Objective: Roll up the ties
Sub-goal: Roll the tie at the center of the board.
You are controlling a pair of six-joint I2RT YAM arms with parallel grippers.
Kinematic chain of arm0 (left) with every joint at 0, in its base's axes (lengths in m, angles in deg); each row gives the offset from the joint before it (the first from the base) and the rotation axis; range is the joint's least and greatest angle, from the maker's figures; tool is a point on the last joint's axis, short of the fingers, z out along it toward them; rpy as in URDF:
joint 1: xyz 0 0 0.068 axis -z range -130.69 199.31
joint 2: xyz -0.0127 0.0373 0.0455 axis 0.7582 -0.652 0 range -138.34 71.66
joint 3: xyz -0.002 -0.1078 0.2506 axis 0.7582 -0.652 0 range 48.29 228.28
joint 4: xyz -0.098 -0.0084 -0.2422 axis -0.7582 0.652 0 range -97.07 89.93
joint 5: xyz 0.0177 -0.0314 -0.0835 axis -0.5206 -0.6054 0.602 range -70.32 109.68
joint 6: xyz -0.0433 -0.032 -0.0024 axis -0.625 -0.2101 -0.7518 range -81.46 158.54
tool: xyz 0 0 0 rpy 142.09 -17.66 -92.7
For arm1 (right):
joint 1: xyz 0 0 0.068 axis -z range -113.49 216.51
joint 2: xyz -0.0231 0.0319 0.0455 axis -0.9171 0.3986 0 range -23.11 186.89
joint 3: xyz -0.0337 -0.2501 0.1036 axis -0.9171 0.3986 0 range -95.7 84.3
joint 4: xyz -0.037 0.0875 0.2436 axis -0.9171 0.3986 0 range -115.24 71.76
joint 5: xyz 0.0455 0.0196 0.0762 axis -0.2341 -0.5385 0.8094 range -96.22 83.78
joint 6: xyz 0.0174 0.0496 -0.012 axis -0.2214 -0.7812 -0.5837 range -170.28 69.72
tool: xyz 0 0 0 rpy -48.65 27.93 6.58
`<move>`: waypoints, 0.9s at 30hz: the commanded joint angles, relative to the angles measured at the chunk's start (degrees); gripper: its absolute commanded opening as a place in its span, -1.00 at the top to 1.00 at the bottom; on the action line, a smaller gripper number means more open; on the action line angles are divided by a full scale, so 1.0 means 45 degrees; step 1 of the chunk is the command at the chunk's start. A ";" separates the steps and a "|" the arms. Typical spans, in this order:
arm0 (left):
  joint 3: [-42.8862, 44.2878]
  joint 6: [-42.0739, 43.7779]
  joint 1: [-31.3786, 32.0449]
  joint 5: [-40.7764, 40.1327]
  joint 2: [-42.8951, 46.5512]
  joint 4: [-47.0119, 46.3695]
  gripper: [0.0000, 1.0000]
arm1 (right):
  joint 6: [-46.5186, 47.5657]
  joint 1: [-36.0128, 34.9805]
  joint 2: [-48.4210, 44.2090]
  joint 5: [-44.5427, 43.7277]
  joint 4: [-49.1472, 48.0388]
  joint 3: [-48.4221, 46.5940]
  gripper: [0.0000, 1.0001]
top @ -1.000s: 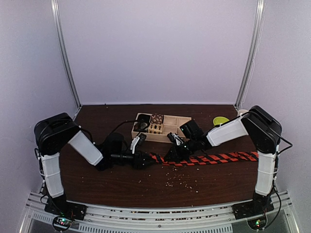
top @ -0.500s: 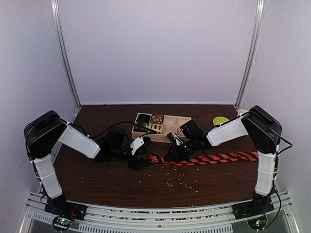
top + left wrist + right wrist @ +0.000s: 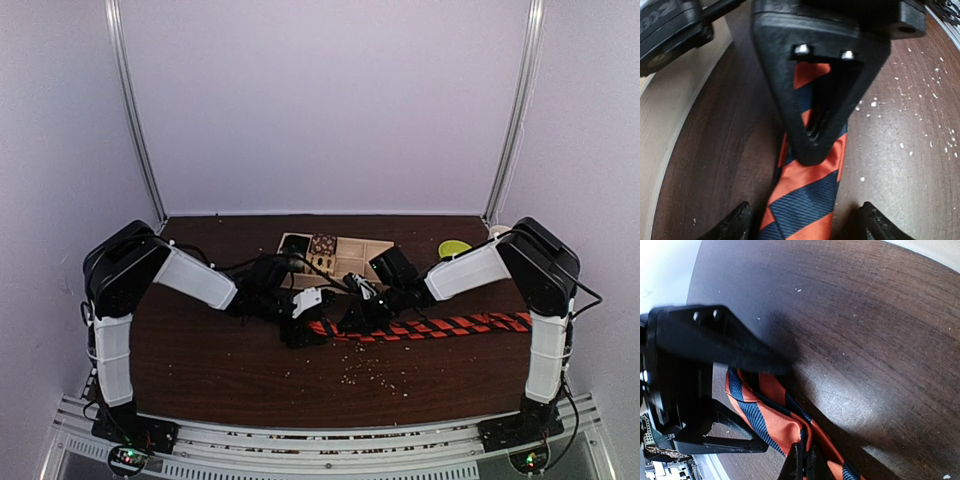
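The tie (image 3: 440, 326), red-orange with dark diagonal stripes, lies flat across the right half of the table. Its left end is bunched between the two grippers. My right gripper (image 3: 356, 318) is shut on a raised fold of the tie (image 3: 785, 427), with its fingertips (image 3: 799, 460) pressed together on the cloth. My left gripper (image 3: 301, 322) is open just left of it. In the left wrist view its fingers (image 3: 737, 226) stand wide apart on either side of the tie's narrow end (image 3: 805, 200), without touching it. The right gripper's black fingers pinch the tie just ahead.
A wooden tray (image 3: 375, 250) with small patterned fabric rolls (image 3: 322, 244) stands just behind the grippers. A yellow-green object (image 3: 455, 248) lies at the back right. Pale crumbs (image 3: 375, 375) are scattered on the dark table in front of the tie.
My left arm has swung in from the left and its gripper has shifted right, up to the tie's end. My right gripper and the tie have stayed in place.
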 commanded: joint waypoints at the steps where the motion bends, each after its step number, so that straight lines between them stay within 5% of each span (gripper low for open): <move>1: 0.0052 0.0452 0.0225 0.0389 -0.0306 0.0787 -0.38 | 0.0102 0.0000 0.0230 -0.0493 0.0693 -0.0005 1.00; 5: -0.0800 -0.0225 0.0287 0.0011 0.0069 0.0165 0.11 | -0.0468 0.0009 -0.0161 -0.0203 -0.0231 0.0418 0.96; 11: -0.1711 -0.1494 0.0423 -0.0753 0.0434 -0.0965 0.26 | -0.2141 -0.0044 -0.0659 0.0995 -0.2794 0.1088 0.46; 15: -0.1875 -0.1832 0.0502 -0.0827 0.0439 -0.1242 0.27 | -0.2242 -0.0173 -0.0541 0.1177 -0.2891 0.0913 0.46; 19: -0.1870 -0.1893 0.0505 -0.0679 0.0359 -0.1317 0.24 | -0.1404 -0.0205 -0.0371 0.0759 -0.1754 0.0434 0.80; 21: -0.1948 -0.1881 0.0498 -0.0703 0.0402 -0.1405 0.14 | -0.0807 -0.0205 -0.0356 0.0253 -0.0900 0.0185 0.99; 27: -0.2964 -0.2204 0.0349 -0.0881 0.1295 -0.3024 -0.27 | -0.0049 -0.0226 0.0240 -0.0514 0.0179 0.0006 1.00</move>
